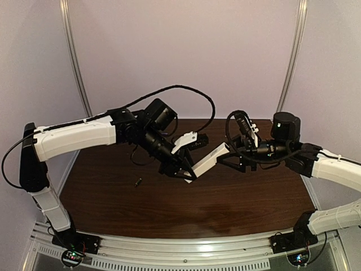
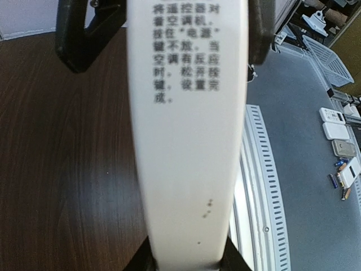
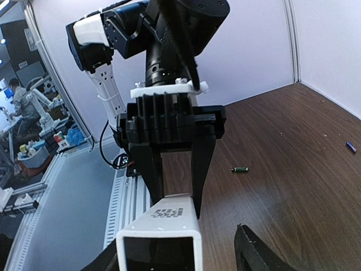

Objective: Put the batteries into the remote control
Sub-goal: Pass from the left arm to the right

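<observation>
The remote control (image 1: 208,158) is a white bar held in the air above the table. My left gripper (image 1: 186,174) is shut on its lower end. In the left wrist view the remote control (image 2: 186,141) fills the middle, printed side up, between my left fingers (image 2: 141,261). My right gripper (image 1: 228,153) is open and straddles the other end. In the right wrist view the open hollow end (image 3: 161,248) sits between my right fingers (image 3: 259,254), with a gap on the right side. A green battery (image 3: 240,169) lies on the table, also seen in the top view (image 1: 137,182). A bluish-purple battery (image 3: 351,145) lies further right.
The dark wooden tabletop (image 1: 169,203) ends at a slotted metal rail (image 2: 262,186) on the near side. Past the rail, on the grey floor, lie spare remotes (image 2: 333,116), loose batteries (image 2: 338,180) and a white basket (image 2: 330,56).
</observation>
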{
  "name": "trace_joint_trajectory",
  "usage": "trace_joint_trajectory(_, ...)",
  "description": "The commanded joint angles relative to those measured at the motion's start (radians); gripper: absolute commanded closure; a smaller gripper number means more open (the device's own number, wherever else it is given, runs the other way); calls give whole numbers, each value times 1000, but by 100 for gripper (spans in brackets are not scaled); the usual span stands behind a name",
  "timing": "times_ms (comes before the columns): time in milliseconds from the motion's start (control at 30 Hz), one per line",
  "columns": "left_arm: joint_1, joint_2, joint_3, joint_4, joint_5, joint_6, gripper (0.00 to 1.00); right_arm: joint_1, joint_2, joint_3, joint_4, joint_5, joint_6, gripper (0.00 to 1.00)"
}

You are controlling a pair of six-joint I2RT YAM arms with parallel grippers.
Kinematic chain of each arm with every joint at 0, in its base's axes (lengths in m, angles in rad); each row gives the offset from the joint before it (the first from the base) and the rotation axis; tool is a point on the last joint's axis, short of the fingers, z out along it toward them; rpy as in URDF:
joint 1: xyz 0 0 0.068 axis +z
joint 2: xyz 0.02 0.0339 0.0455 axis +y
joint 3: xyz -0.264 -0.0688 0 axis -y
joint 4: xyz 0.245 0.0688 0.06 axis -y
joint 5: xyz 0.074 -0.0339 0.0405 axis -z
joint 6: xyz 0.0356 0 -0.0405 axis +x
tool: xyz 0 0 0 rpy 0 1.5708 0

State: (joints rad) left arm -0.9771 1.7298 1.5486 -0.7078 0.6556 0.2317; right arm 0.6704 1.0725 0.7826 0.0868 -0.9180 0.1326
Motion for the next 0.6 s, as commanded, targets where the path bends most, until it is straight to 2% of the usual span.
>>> trace_joint_trajectory(0, -3, 26, 40, 8, 20, 30, 92, 20, 9, 37, -47, -24, -34, 45)
trace_joint_trajectory(133, -3, 41, 49, 3, 23, 35, 92, 25, 10, 43, -50, -28, -33, 61)
trace_joint_trajectory(467, -2, 60, 72, -30, 21, 56, 93, 39, 24, 71, -110, -20, -72, 84)
trace_joint_trajectory(567, 0, 58, 73, -37, 3, 60, 89, 44, 25, 78, -133, -5, -75, 92)
